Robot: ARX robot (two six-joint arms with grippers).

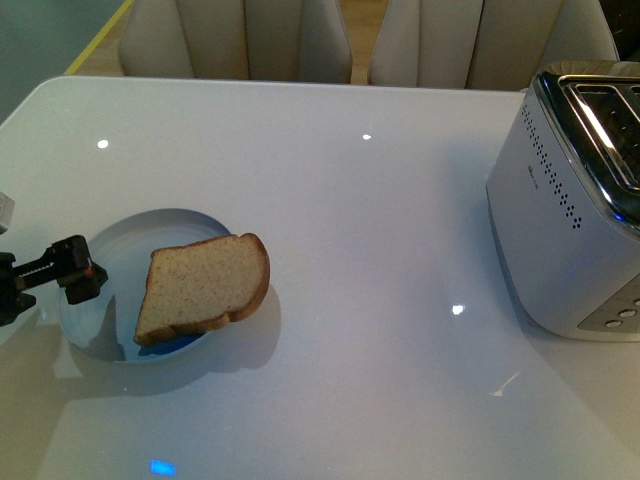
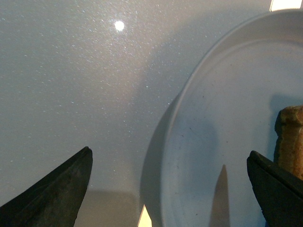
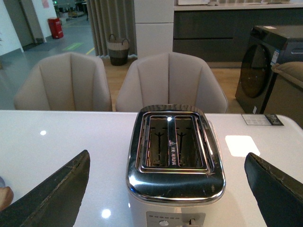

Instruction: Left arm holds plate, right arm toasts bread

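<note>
The pale blue-white plate lies near the table's front left. The brown bread rests on it and overhangs its right rim. My left gripper is at the plate's left rim, open. In the left wrist view the plate and its rim sit between the spread fingers of the left gripper, and the bread's crust shows by one finger. My right gripper is open and holds nothing. It faces the toaster, whose two slots are empty. The right arm is out of the front view.
The silver toaster stands at the right edge of the glossy white table. Two beige chairs stand behind the table's far edge.
</note>
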